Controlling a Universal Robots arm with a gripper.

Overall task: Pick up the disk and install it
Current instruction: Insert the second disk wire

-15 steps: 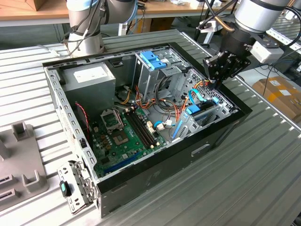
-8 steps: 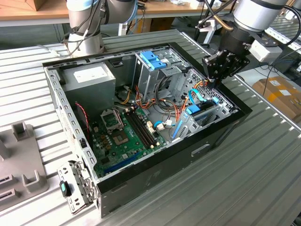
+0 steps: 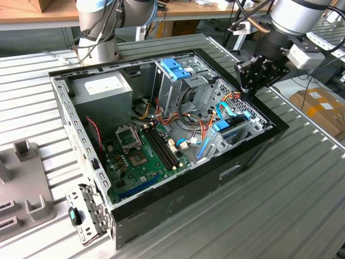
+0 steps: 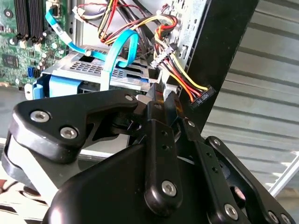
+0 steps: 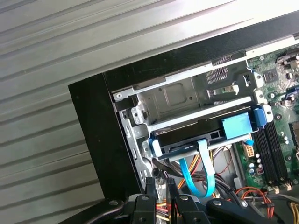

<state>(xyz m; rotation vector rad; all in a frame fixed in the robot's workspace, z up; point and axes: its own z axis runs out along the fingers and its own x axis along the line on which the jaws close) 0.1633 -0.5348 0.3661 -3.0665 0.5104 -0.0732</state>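
The disk (image 3: 233, 128) lies in its light-blue carrier inside the drive bay at the corner of the open computer case (image 3: 178, 210), on the exterior view's right. In the first wrist view the disk (image 5: 196, 136) sits under the bay's metal plate, a blue tab on its end and a blue ribbon cable curving off it. The second wrist view catches the carrier's blue edge (image 4: 60, 86). My gripper (image 3: 249, 93) hovers just above that corner of the case, apart from the disk. Its fingers (image 5: 150, 183) are slightly open with nothing between them, near a cable bundle (image 4: 180, 81).
A tall metal cage with a blue bracket (image 3: 175, 67) stands mid-case, a grey power-supply box (image 3: 105, 89) to its left, the motherboard (image 3: 140, 154) in front. Loose cables cross the case floor. A grey fixture (image 3: 21, 178) sits on the ribbed table at the exterior view's left.
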